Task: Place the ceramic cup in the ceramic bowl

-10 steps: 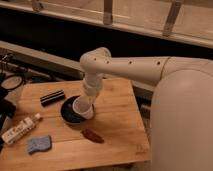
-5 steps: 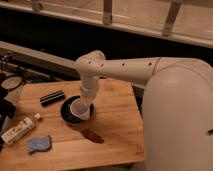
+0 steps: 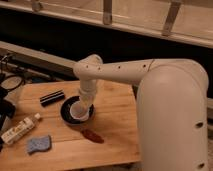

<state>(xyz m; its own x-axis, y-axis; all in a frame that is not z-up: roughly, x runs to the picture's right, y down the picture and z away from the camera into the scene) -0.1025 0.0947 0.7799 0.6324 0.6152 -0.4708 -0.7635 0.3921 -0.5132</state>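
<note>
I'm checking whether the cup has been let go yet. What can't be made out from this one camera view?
- Gripper: its grip on the ceramic cup is hidden by the cup's own wall.
- Cup base: whether it touches the ceramic bowl is hidden by the cup itself.
- Bowl's far rim: covered by the arm.

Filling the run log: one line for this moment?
gripper: over bowl | ceramic cup: inside ceramic bowl | arm: above | table

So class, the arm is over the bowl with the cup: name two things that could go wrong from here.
1. The cup sits toward the bowl's right edge; released there, it may tip over the rim.
2. The pincer hangs directly above the cup, so lifting away could drag the cup or shift the bowl.
</note>
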